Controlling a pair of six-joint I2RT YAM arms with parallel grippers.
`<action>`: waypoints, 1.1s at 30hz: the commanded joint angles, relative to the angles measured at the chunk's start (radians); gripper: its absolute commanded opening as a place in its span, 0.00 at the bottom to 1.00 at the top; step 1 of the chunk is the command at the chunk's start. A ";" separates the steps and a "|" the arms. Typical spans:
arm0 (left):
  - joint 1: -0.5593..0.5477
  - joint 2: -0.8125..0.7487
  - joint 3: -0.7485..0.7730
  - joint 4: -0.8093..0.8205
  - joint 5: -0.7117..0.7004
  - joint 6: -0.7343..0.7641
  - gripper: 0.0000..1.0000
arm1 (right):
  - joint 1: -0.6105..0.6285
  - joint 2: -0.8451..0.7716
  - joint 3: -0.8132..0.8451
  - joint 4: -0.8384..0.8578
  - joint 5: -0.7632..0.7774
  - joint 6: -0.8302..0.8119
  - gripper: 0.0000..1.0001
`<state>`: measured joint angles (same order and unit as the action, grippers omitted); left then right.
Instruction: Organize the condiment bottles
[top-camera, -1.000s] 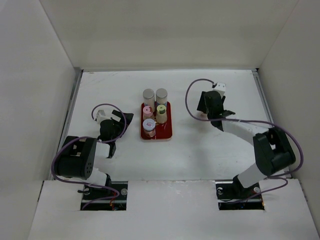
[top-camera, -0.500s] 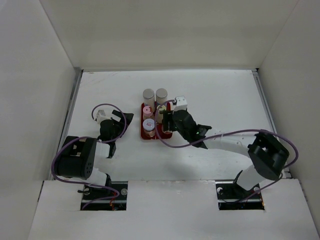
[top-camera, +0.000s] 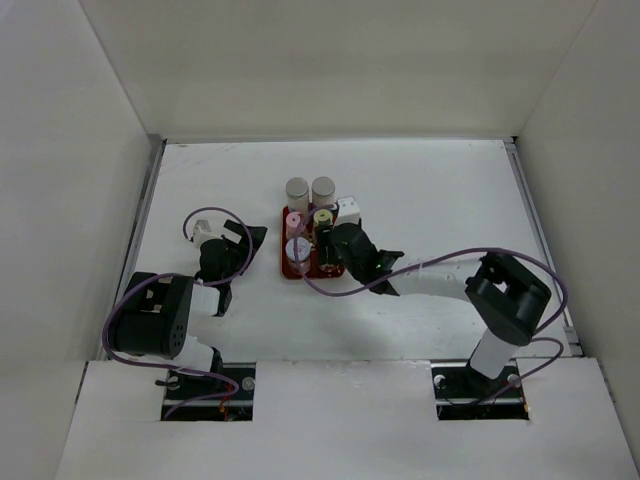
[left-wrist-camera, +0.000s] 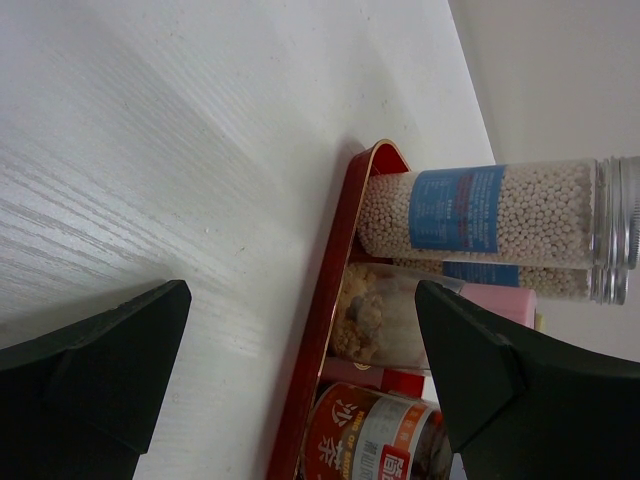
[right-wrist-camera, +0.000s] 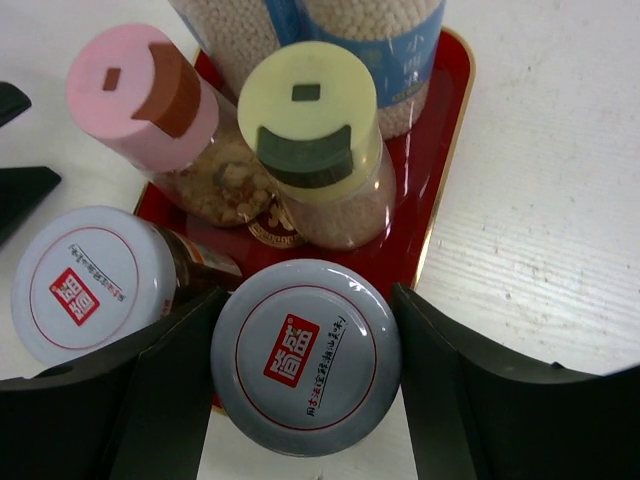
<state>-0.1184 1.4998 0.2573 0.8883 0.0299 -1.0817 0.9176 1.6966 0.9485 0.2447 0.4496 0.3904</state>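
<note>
Right now my right end effector (right-wrist-camera: 307, 300) sits over the near right corner of the red tray (right-wrist-camera: 445, 130), its two fingers closed against opposite sides of a squat white-lidded jar (right-wrist-camera: 305, 355). The jaws stand fairly wide, because the jar fills the gap between them. From my wrist view the lid overlaps the tray's near rim. I cannot tell whether the jar's base rests on the tray or hangs just above it.

Just beside it on the left is the second white-lidded jar (right-wrist-camera: 90, 285), upright at the near left corner. Behind these two stand the pink-capped jar (right-wrist-camera: 140, 90) on the left and the yellow-green-capped jar (right-wrist-camera: 308, 110) on the right, close together. At the far end of the tray are the two tall grey-lidded jars (top-camera: 310, 188), side by side with blue labels, filled with small pale beads.

My left end effector (left-wrist-camera: 302, 295) rests low over the bench (top-camera: 440, 190), just left of the tray and facing its long side. Its fingers are spread wide with nothing between them, and they are not touching the tray.
</note>
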 joint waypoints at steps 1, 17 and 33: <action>0.003 -0.007 -0.001 0.040 -0.001 0.000 1.00 | 0.020 -0.011 0.072 0.113 0.027 -0.002 0.66; -0.007 -0.024 0.031 -0.043 -0.012 0.017 1.00 | -0.094 -0.359 -0.192 0.126 0.103 -0.025 0.79; -0.125 -0.243 0.099 -0.344 -0.320 0.220 1.00 | -0.286 -0.450 -0.436 0.274 0.048 0.154 0.12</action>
<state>-0.2302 1.2949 0.3218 0.6003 -0.1776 -0.9253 0.6289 1.2514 0.5072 0.4053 0.5205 0.5117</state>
